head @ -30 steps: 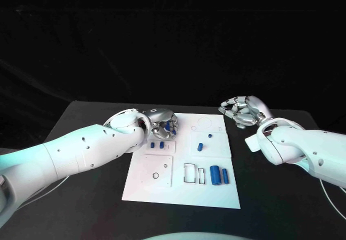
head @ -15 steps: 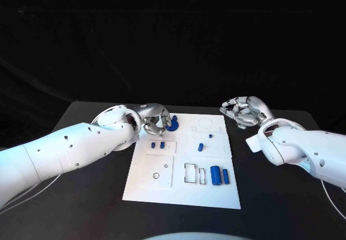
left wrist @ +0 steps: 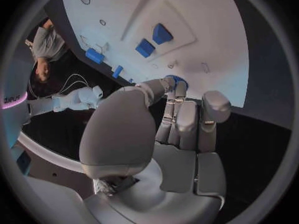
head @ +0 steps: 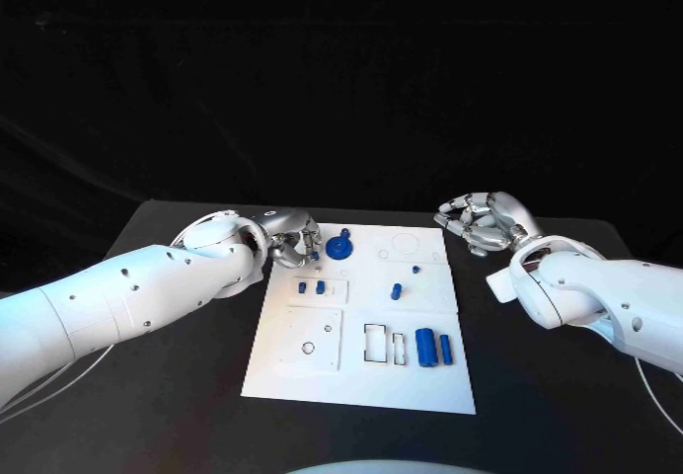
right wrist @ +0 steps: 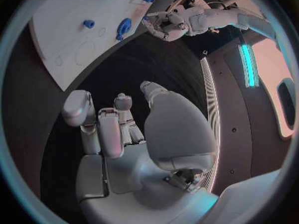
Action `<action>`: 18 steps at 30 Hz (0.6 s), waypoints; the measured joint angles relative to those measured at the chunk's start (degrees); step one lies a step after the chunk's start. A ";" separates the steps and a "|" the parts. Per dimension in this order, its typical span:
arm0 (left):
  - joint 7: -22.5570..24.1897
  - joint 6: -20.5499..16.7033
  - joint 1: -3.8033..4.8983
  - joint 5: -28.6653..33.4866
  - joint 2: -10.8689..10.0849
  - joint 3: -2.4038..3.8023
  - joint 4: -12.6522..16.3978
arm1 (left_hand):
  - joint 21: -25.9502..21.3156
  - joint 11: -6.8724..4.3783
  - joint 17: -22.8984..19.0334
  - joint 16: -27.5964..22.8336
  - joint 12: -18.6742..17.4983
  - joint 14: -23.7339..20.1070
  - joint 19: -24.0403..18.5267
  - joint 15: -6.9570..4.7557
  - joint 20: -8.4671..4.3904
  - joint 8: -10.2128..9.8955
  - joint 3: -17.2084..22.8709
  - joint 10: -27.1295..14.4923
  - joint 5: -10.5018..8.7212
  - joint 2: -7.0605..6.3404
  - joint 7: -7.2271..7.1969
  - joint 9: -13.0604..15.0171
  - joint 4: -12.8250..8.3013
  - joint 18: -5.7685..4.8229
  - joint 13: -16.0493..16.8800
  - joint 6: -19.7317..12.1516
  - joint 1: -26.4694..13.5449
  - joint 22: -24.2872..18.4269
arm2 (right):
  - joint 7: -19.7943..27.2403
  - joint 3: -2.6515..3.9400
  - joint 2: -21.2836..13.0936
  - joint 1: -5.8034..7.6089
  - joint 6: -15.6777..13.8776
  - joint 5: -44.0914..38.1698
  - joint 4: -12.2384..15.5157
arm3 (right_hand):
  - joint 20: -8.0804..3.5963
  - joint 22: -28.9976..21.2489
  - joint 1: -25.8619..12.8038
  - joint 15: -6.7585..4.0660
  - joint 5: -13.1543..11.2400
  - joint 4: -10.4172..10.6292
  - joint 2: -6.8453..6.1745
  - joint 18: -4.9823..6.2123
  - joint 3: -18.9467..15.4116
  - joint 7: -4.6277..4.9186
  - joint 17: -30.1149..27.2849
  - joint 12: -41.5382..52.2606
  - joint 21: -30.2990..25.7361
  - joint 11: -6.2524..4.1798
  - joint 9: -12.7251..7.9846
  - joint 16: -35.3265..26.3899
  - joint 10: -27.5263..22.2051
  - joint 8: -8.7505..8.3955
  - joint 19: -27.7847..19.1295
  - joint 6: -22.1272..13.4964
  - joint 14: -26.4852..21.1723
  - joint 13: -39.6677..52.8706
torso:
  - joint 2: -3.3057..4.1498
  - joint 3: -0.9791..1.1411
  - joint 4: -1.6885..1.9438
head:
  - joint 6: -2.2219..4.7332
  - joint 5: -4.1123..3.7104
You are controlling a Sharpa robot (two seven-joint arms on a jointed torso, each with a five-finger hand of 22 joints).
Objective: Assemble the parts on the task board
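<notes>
The left hand (head: 292, 240) hung at the far left edge of the task board (head: 363, 380), fingers closed on a small blue part, just beside the larger round blue part (head: 341, 246) already on the board. The right hand (head: 482, 222) waited off the board's far right corner, curled and empty, unmoved.

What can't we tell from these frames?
- The exact shape of the blue part in the left hand: too small in the head view; in the left wrist view the fingers cover most of it.
- Right hand palm: curled fingers hide it in the head view; nothing shows in it in the right wrist view.
</notes>
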 measured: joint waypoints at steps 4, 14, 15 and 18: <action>-0.12 0.57 -0.03 0.11 -0.11 -0.05 -0.15 | 0.00 -0.29 -0.27 0.00 -0.34 0.00 0.00 0.00 0.00 -0.26 -0.02 0.32 0.00 -0.08 -0.21 0.02 -0.02 0.00 0.00 0.21 -0.86 -0.08 | 0.00 0.00 -0.02 -0.01 -0.01 0.00 0.01 | 0.00 0.00 0.00 0.00 0.00 0.00 0.00 0.00 0.00 0.00 0.00 0.00 0.00 0.00 0.00 0.00 0.00 0.00 0.00 0.00 0.00 0.00 | 0.03 0.01 0.00 | -0.09 0.03; -0.17 1.75 -0.25 0.61 -0.13 -0.11 -0.19 | 0.00 -0.10 -0.29 0.00 -0.34 0.00 0.00 0.00 0.00 -0.28 -0.17 0.51 0.00 -0.15 -0.21 0.05 -0.16 0.00 0.01 0.21 -0.90 -0.19 | 0.01 0.00 -0.03 -0.01 -0.03 0.00 0.03 | 0.00 0.00 0.00 0.00 0.00 0.00 0.00 0.00 0.00 0.00 0.00 0.00 0.00 0.00 -0.01 0.00 0.00 0.00 0.00 0.00 0.00 0.00 | 0.04 -0.01 0.03 | -0.18 0.05; -0.18 1.83 -0.26 0.65 -0.12 -0.11 -0.19 | 0.00 -0.10 -0.29 0.00 -0.34 0.00 0.00 0.00 0.00 -0.28 -0.17 0.51 0.00 -0.15 -0.21 0.05 -0.16 0.00 0.01 0.21 -0.90 -0.19 | 0.01 0.00 -0.02 -0.01 -0.04 0.00 0.03 | 0.00 0.00 0.00 0.00 0.00 0.00 0.00 0.00 0.00 0.00 0.00 0.00 0.00 0.00 -0.01 0.00 0.00 0.00 0.00 0.00 0.00 0.00 | 0.03 -0.01 0.02 | -0.18 0.06; -0.18 2.00 -0.28 0.72 -0.10 -0.12 -0.19 | 0.00 -0.10 -0.29 0.00 -0.34 0.00 0.00 0.00 0.00 -0.28 -0.17 0.51 0.00 -0.15 -0.21 0.05 -0.16 0.00 0.01 0.21 -0.90 -0.19 | 0.01 0.00 -0.02 -0.01 -0.04 0.00 0.03 | 0.00 0.00 0.00 0.00 0.00 0.00 0.00 0.00 0.00 0.00 0.00 0.00 0.00 0.00 -0.01 0.00 0.00 0.00 0.00 0.00 0.00 0.00 | 0.02 -0.01 0.00 | -0.18 0.08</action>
